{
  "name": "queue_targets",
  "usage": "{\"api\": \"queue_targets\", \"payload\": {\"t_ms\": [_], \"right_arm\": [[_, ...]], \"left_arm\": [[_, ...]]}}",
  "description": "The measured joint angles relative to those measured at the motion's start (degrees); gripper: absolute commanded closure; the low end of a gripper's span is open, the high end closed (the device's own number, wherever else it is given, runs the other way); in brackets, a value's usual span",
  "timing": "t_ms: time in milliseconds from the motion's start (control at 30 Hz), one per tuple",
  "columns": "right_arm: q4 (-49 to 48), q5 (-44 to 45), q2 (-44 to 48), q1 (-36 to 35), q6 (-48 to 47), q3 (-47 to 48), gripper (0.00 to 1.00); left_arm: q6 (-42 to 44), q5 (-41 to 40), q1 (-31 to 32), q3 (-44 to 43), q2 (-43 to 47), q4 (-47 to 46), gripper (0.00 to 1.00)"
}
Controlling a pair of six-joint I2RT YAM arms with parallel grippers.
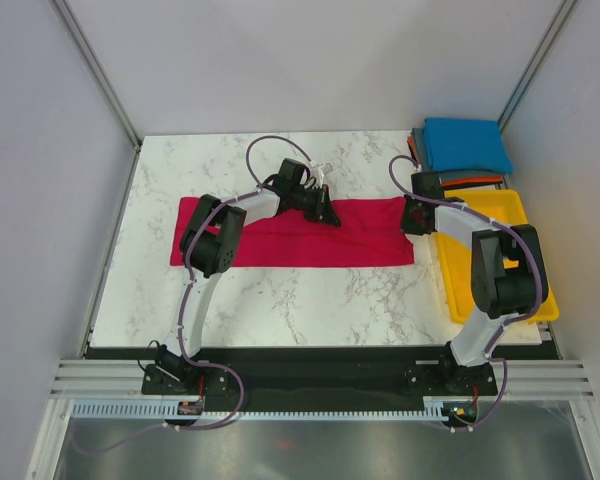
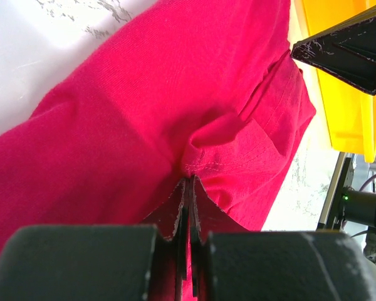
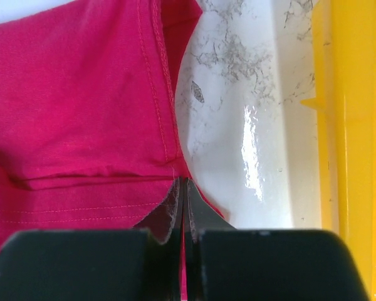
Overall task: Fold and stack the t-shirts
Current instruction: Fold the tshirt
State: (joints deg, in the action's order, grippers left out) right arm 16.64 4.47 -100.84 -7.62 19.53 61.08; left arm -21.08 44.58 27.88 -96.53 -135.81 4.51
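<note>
Folding is proceeding: left gripper (image 2: 188,182) and right gripper (image 3: 183,182) are pinching the crimson-red cloth t-shirt (image 1: 280,245), not yet joining the bright blue folded tee (image 1: 467,143).

Flat crimson t-shirt (image 1: 310,250) spread as long band, puckered mid-length, blue tee (image 1: 467,143) folded atop stack (image 1: 475,181), far right

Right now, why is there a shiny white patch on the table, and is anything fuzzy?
Right wrist view: a bright glare streak sits on the marble table beside the yellow tray. Left wrist view: the red t-shirt is sharp, the left gripper looks fuzzy up close. Top view: even light, faint shadows.
</note>
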Motion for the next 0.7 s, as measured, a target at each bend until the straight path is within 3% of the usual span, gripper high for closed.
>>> {"api": "queue_targets", "payload": {"t_ms": [167, 267, 467, 700], "right_arm": [[0.0, -0.1, 0.4, 0.0, 0.0, 0.0, 1.0], [0.1, -0.1, 0.4, 0.0, 0.3, 0.0, 0.86], [0.1, -0.3, 0.4, 0.0, 0.7, 0.0, 0.76], [0.1, -1.5, 0.4, 0.0, 0.7, 0.0, 0.76]], "left_arm": [[-0.1, 0.0, 0.0, 0.0, 0.0, -0.1, 0.98], [-0.2, 0.0, 0.0, 0.0, 0.0, -0.2, 0.98], [-0.2, 0.0, 0.0, 0.0, 0.0, -0.2, 0.98], [-0.2, 0.0, 0.0, 0.0, 0.0, -0.2, 0.98]]}}
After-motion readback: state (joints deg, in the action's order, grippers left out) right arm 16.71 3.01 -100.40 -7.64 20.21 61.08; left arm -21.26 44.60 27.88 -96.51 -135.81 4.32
